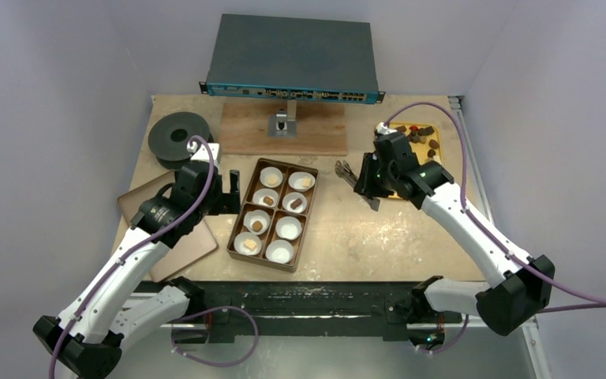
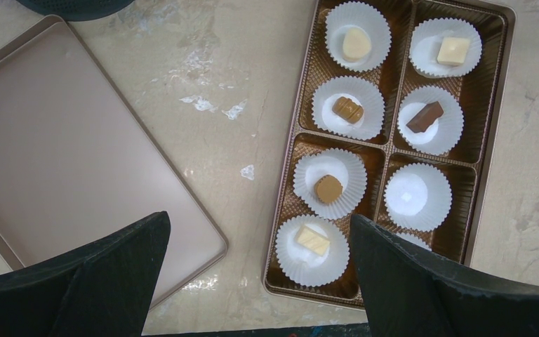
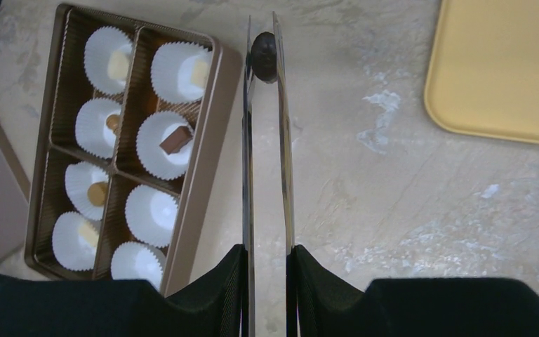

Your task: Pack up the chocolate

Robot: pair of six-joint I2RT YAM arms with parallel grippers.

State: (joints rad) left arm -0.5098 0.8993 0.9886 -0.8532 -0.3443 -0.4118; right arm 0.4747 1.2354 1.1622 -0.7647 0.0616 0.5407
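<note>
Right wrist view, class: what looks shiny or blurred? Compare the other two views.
Right wrist: the tongs gleam, the gripper fingers blur up close. Left wrist: the paper cups almost wash out white. Top view: even light, faint shadows.

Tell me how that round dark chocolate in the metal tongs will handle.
The round dark chocolate ball looks smooth and spherical, so it could slip from the thin metal tongs that the right claw squeezes. Released, it would probably roll unless dropped inside a white fluted paper cup. It seems small, likely light.
</note>
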